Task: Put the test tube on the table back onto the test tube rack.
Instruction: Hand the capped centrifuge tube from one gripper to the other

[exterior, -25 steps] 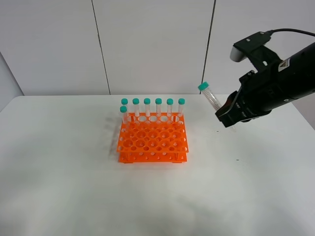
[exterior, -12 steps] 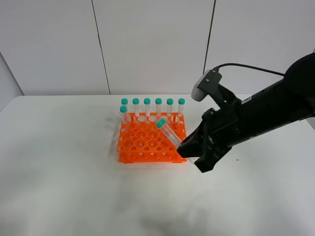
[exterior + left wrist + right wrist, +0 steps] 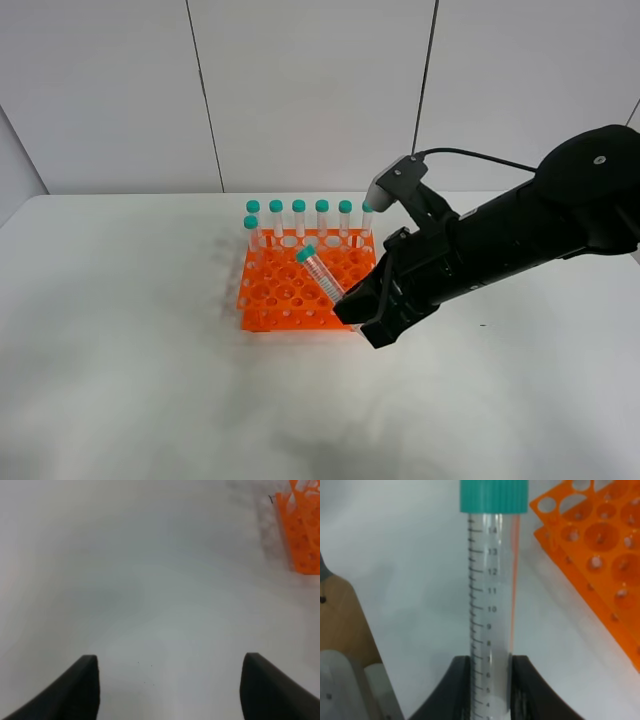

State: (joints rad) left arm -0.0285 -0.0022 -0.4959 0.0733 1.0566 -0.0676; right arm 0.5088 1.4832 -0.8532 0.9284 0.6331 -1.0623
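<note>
- The right fingers are clamped on the lower part of the test tube, one each side. The tip is hidden down between them, so can't tell how much pokes out underneath.
- The tube's long axis isn't vertical. From the high camera the test tube leans, with the teal cap up and tipped toward the far left and the gripped end low, by the rack's front right corner.
- It's in the air, not on the counter, hanging over the front right part of the rack. I'd guess the next bit is swinging it upright over a hole, tip down.
- Plenty of room: the near rows of holes look free. The rack's front edge is just beside the fingers though, so that's the thing to clip.
- Further back, the other capped tubes fill the far row, plus one in the second row at the left. They're well apart from the held one.
- The left fingers are spread wide with nothing in them, over bare counter, and only a corner of the rack shows far off. The right arm is clearly the one for this.
</note>
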